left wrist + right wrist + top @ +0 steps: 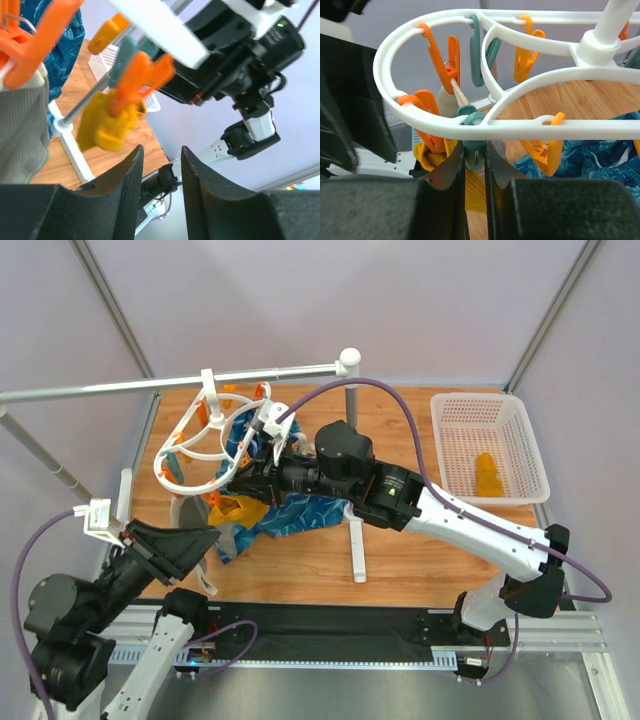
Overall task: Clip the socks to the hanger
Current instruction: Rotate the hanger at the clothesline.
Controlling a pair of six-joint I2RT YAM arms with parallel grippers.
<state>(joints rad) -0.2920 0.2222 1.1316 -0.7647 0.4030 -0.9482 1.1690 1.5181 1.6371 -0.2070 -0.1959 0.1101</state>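
Note:
The white oval hanger (pixel 190 455) with orange clips hangs from the rail at the back left, and its ring fills the right wrist view (pixel 570 127). One mustard sock (pixel 238 508) hangs under its near clips; it also shows in the left wrist view (pixel 107 125) and the right wrist view (pixel 479 192). My right gripper (pixel 475 152) is shut on a teal clip (pixel 474 146) on the ring, just above that sock. My left gripper (pixel 161 152) is open and empty, below and left of the hanger (pixel 208 536). The second sock (pixel 488 475) lies in the basket.
A white mesh basket (pixel 445 445) stands at the back right. A blue patterned cloth (pixel 300 512) and a grey garment (pixel 20 130) hang from the hanger. The grey rail (pixel 120 388) spans the back, on a white post (pixel 355 540).

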